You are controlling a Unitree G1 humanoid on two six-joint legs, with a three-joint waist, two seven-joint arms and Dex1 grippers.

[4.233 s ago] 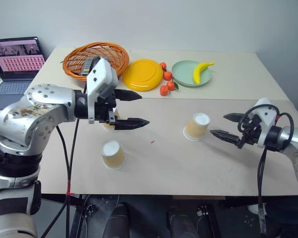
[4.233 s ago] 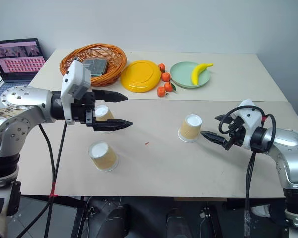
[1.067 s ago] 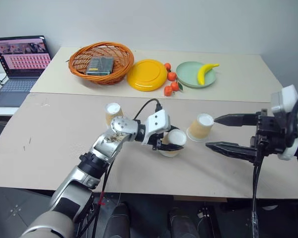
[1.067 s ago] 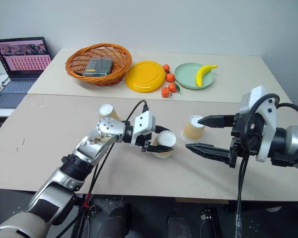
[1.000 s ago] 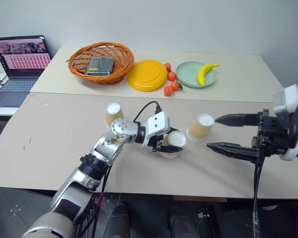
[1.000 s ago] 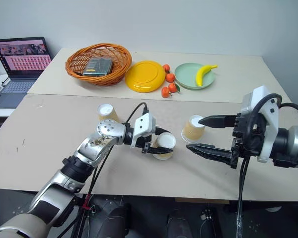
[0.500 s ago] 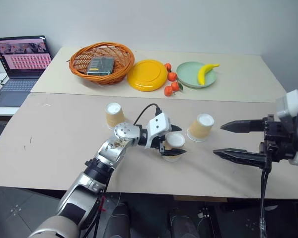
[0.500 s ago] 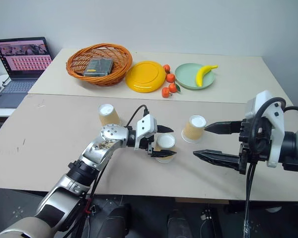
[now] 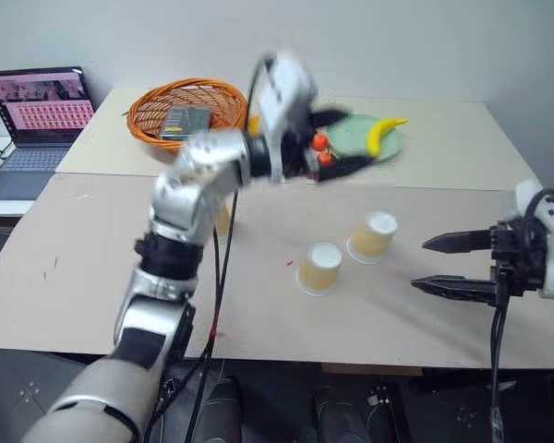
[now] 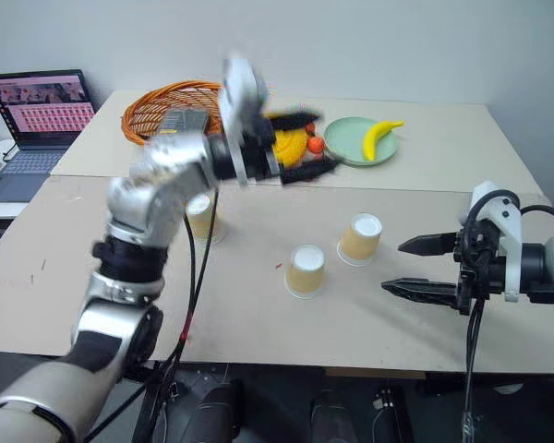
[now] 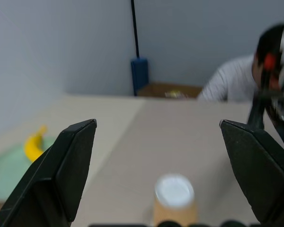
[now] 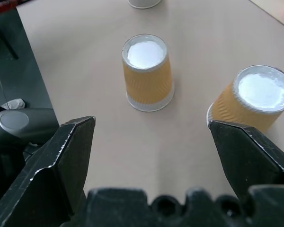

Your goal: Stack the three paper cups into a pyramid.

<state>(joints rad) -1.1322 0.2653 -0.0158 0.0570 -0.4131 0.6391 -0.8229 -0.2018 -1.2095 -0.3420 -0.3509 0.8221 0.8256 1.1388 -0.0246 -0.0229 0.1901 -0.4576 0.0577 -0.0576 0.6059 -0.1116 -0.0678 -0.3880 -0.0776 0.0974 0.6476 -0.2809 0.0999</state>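
While two upturned cups (image 10: 306, 270) (image 10: 360, 237) are set near each other as a base ahead of the right gripper (image 10: 408, 267), both grippers, the left gripper (image 10: 300, 145) raised above, are held wide open and empty.

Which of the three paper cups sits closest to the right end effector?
The rightmost paper cup, nearest the right end effector; the middle cup and the left cup stand farther away.

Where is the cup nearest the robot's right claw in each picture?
Left eye: cup right of centre.
Right eye: right of centre.
Left wrist: probably the cup between the fingers.
Right wrist: just past one fingertip.
Shared landmark: the open right gripper.
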